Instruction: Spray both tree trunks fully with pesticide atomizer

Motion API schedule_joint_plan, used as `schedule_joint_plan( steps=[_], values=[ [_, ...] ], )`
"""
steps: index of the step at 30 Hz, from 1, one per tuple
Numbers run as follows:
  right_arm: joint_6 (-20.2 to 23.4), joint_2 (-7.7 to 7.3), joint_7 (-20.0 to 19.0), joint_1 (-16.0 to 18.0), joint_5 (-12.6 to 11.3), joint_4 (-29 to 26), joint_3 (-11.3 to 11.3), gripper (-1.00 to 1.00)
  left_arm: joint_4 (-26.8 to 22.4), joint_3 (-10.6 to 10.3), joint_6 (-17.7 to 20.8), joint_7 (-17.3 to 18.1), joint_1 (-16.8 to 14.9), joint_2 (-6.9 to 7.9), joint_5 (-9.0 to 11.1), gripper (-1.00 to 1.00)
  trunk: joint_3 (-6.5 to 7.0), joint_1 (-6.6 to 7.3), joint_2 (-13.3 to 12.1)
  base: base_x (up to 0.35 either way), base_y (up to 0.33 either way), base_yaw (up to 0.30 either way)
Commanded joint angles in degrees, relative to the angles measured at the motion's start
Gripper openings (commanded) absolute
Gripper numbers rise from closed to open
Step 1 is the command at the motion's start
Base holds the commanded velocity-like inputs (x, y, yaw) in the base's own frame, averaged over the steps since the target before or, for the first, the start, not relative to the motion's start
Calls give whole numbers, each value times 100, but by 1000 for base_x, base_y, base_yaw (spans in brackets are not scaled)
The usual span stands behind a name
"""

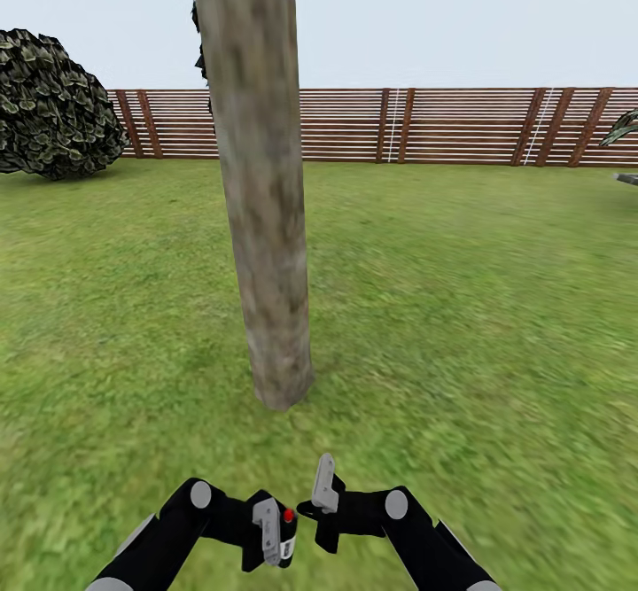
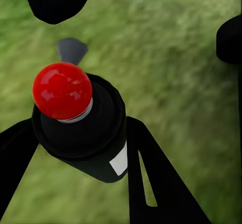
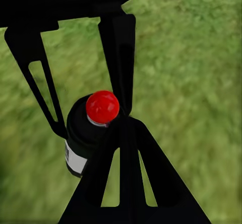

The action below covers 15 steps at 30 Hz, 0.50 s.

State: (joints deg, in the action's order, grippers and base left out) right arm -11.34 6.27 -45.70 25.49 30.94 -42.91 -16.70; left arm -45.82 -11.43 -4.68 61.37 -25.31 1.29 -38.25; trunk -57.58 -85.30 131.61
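Nearest, low in the head view: both black arms bent inward, hands almost meeting over the grass. Left hand [image 1: 276, 533] is closed around the pesticide atomizer [image 1: 285, 533], a small dark cylindrical bottle with a glossy red ball top and a whitish label patch on its side. In the left wrist view the atomizer [image 2: 83, 126] sits between two flat black fingers [image 2: 151, 183], one against each side of the body; the red ball is smooth and shiny with a thin pale collar beneath it.

Right hand [image 1: 323, 495] sits just beside the left one, its grey-white camera housing angled upward. Its wrist view looks past its own black, slotted triangular fingers [image 3: 126, 183] at the atomizer [image 3: 91, 131] held in the other hand; whether anything lies between the right hand's fingers, and how far they are parted, cannot be told.

Floor [image 1: 461, 325]: blurry mottled green grass, no sharp texture.

Beyond the hands, the tree trunk [image 1: 259, 183] rises from the lawn: thick, smooth, slightly leaning column, mottled grey-brown and beige.

Far: brown horizontal-slat fence [image 1: 461, 126] with slanted posts; rounded dark leafy bush [image 1: 53, 108] at left; pale sky.
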Motion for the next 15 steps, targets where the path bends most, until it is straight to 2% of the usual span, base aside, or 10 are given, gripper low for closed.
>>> schedule_joint_plan(
  steps=[1,5,15],
  values=[
    [0,2,0,0,0,1,0,-100,1,0,-4,6,0,1,34,-100,0,0,0,0,0,0],
    [0,-1,0,0,0,2,0,-100,-5,0,-8,14,-4,-2,159,-100,0,0,0,0,0,0],
    [0,2,0,0,0,-2,0,-100,-6,6,-7,15,-9,-6,186,-100,0,0,0,0,0,0]
  ],
)
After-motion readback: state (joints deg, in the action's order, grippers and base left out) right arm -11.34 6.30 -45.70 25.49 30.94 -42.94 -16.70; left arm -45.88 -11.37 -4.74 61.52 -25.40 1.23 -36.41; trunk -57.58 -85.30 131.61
